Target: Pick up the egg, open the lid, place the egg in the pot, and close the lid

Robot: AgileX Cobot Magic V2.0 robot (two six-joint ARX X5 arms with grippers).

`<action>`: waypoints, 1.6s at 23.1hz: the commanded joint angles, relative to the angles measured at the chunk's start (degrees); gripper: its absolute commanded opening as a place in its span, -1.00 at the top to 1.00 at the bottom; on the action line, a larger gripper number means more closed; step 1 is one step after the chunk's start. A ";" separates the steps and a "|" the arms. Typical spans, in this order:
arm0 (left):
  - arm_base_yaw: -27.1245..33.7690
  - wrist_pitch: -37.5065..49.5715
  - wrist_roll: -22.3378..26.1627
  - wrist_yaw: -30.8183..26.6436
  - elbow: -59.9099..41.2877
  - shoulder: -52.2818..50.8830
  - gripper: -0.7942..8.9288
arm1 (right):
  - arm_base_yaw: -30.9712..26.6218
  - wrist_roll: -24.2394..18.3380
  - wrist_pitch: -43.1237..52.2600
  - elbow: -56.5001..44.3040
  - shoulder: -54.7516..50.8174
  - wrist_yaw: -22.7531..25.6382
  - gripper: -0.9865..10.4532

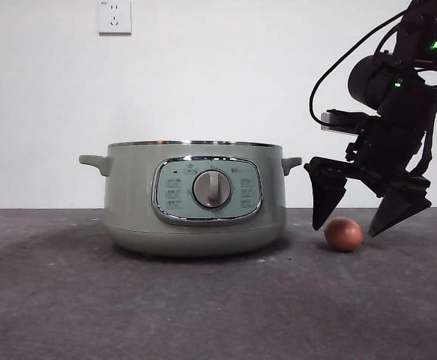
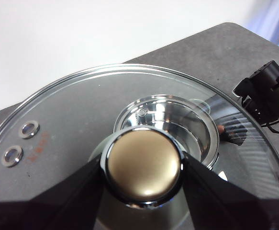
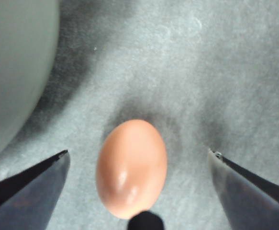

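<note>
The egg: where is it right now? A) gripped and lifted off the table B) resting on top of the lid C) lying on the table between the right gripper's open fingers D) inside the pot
C: the egg lies on the table beside the pot, with the right gripper low around it, fingers open and clear of the shell on both sides.

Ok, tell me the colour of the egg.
Reddish-brown; the egg shows best in the right wrist view, lying on the grey table.

Looks like a lab test bench: bare white wall (image 1: 203,82), one socket (image 1: 114,16), plain grey surface (image 1: 203,307).
</note>
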 commanded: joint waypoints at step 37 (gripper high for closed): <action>0.22 2.45 0.63 0.90 0.81 -1.92 0.85 | 18.86 0.68 -14.71 42.29 6.23 -1.44 0.86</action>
